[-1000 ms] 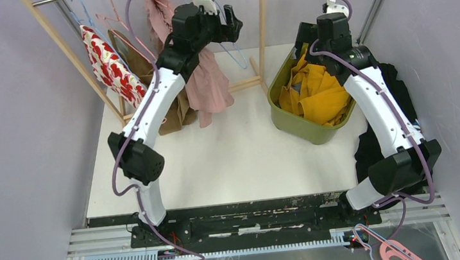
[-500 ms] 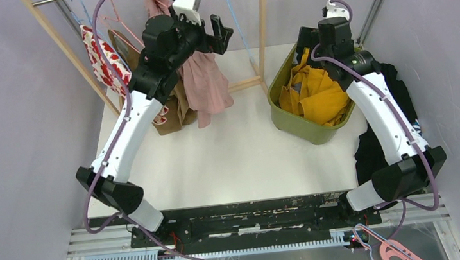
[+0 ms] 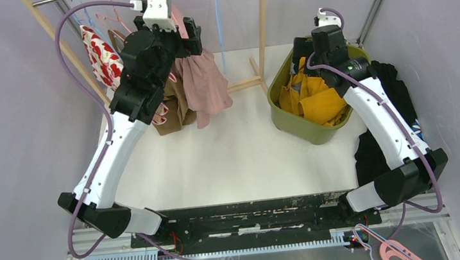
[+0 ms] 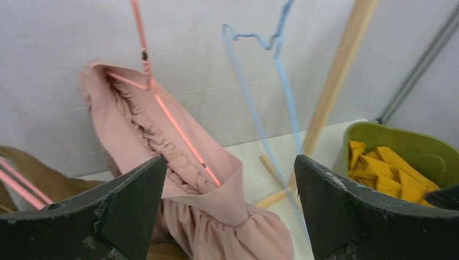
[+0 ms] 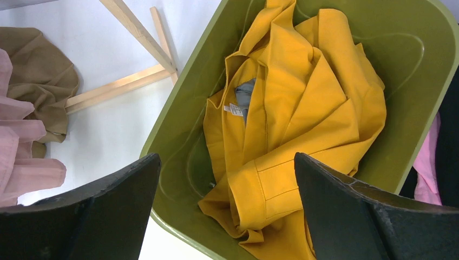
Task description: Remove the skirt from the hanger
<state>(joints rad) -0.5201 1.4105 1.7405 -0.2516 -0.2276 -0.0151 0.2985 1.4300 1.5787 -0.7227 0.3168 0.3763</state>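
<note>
The table (image 3: 230,156) lies white in front of the two arms, with a dark heap of cloth (image 3: 368,148) lying along its right edge. Over on the right, the right gripper (image 5: 227,211) hovers above a green bin (image 5: 187,162), its fingers spread wide with nothing between them. A crumpled yellow jacket (image 5: 303,108) fills the bin. Beside the bin stands the foot of a wooden rack (image 3: 261,17).

Farther back, on the left, the left gripper (image 4: 230,211) is lifted high toward the rack, its fingers also wide apart and gripping nothing. Just beyond them hangs the pink skirt (image 4: 184,162), still on its pink hanger (image 4: 178,124), whose wire runs down through the ruffled waistband. The skirt droops to one side, bunched at the bottom. A bare blue hanger (image 4: 284,92) dangles just to its right. Left of the skirt hang a brown garment (image 3: 171,117) and, farther along, a white one printed with red (image 3: 100,56).
</note>
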